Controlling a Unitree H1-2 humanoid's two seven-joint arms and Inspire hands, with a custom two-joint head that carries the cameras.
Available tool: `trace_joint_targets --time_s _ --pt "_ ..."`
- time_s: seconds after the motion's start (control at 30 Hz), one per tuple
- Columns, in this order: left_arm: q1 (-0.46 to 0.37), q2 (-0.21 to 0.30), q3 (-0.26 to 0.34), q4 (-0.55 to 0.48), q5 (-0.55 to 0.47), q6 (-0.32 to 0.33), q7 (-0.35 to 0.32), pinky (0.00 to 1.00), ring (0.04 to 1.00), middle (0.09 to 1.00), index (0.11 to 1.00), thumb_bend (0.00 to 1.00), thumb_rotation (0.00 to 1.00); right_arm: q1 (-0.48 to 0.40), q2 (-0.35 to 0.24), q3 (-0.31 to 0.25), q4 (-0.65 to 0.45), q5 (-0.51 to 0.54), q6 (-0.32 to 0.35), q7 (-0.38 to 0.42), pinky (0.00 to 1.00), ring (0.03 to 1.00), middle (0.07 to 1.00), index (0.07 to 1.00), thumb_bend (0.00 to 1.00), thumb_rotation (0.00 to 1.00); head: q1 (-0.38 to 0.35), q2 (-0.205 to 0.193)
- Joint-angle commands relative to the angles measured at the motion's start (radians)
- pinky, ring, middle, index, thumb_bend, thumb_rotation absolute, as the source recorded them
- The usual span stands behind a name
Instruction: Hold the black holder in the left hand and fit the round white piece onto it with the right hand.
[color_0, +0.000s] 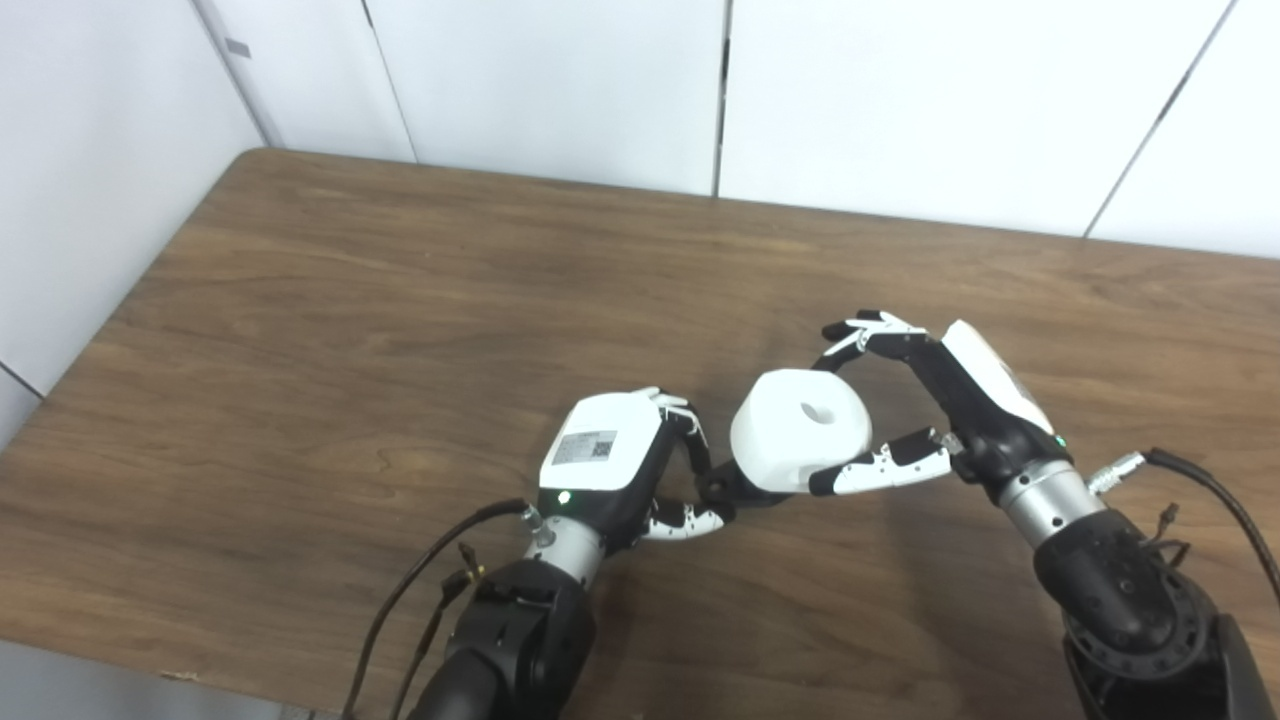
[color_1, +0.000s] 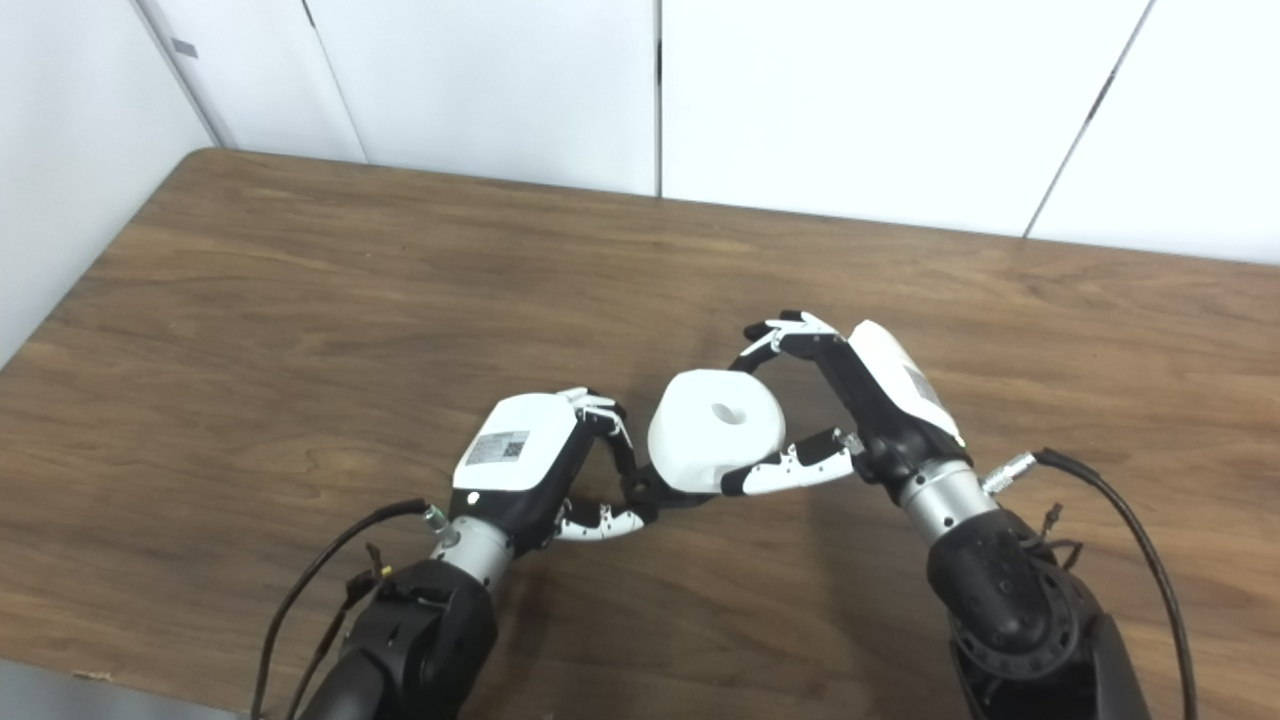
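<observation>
The round white piece (color_0: 798, 428) is thick, with a hole in its top face, and hangs just above the table near the front middle. My right hand (color_0: 930, 400) is shut on it, fingers over its far side and thumb under its near side. Only a small part of the black holder (color_0: 722, 485) shows, under the piece's left edge. My left hand (color_0: 625, 465) is shut on that holder, its fingers curled around it. The white piece sits on or right against the holder; where they meet is hidden.
The brown wooden table (color_0: 400, 320) stretches wide to the left and back of both hands. White wall panels (color_0: 560, 90) stand behind its far edge. Cables trail from both wrists near the front edge.
</observation>
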Motion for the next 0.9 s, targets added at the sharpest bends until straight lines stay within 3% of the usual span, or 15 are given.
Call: trace_joint_targets --time_s 0.0,0.63,0.87 --pt "0.023 0.001 -0.021 0.047 -0.014 0.006 -0.051 0.85 0.883 0.803 0.487 0.52 0.05 -0.037 0.003 -0.007 -0.032 0.004 -0.035 -0.006 0.89 0.933 0.819 0.483 0.52 0.13 -0.003 0.000" --pt "0.030 0.012 -0.010 0.041 -0.032 0.004 -0.047 0.84 0.886 0.802 0.487 0.52 0.05 -0.048 0.004 0.013 -0.039 -0.037 -0.034 -0.005 0.89 0.934 0.807 0.484 0.52 0.14 -0.055 -0.005" --pt "0.032 0.023 -0.009 0.032 -0.032 0.005 -0.059 0.84 0.886 0.803 0.487 0.52 0.05 -0.051 0.002 0.036 -0.048 -0.081 -0.051 -0.006 0.99 0.933 0.801 0.483 0.52 0.14 -0.078 -0.004"
